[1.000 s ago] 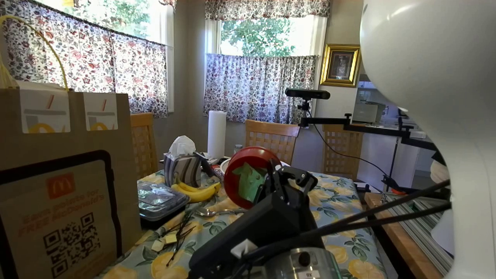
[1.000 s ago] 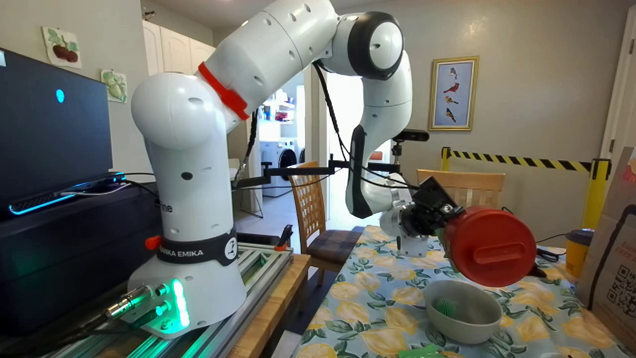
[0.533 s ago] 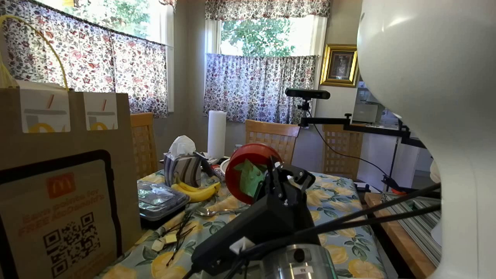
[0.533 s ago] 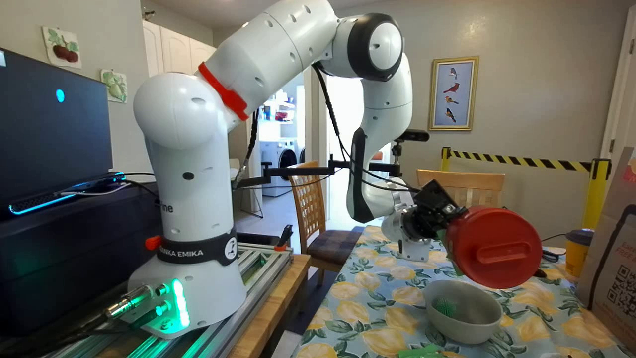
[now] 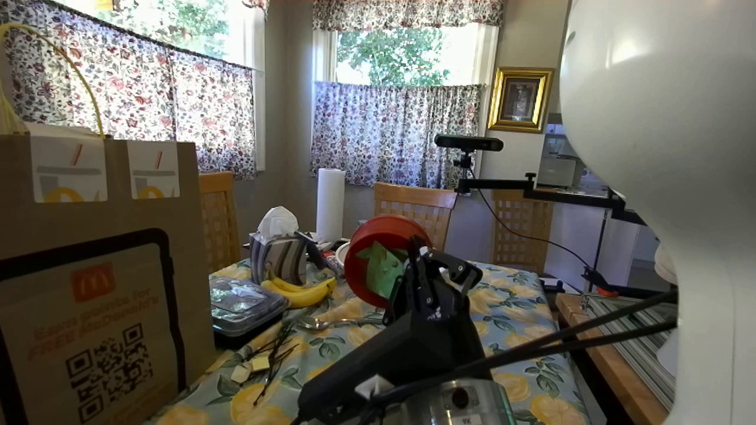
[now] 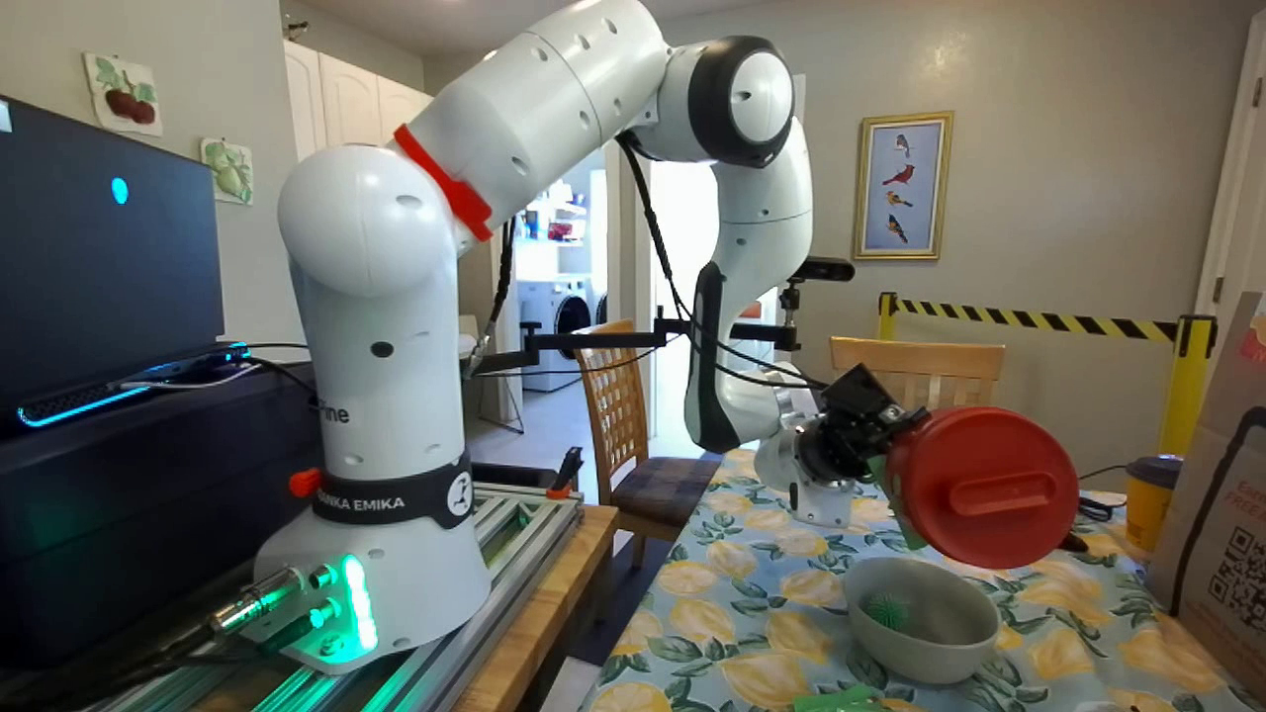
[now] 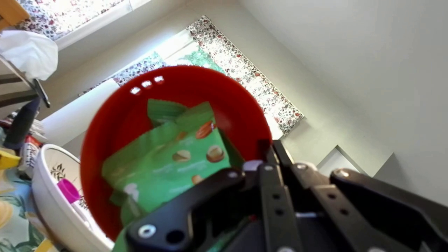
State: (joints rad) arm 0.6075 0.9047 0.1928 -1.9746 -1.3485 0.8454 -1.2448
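Over the lemon-printed tablecloth, the wrist view shows one red bowl held in the air, tipped on its side, its mouth facing the gripper, whose jaws are pressed nearly together, pinching the rim. It looks like thin, light, stiff plastic, probably smooth enough to slip or twist, since the weight hangs to one side; the rim is the natural hold, and it seems unlikely to break. Inside is a green packet, soft and crinkly by its look, best taken by a sealed edge; folds hide whether there is a second. Beyond it on the tablecloth stands one white bowl with one magenta object in it. In an exterior view, behind the red bowl stands one paper-towel roll and, to the side, one tissue box, at least two bananas, one spoon and one clear-lidded tray. Lower than the red bowl, in an exterior view, sits one grey bowl holding one spiky green ball; farther off are one yellow cup and one paper bag.
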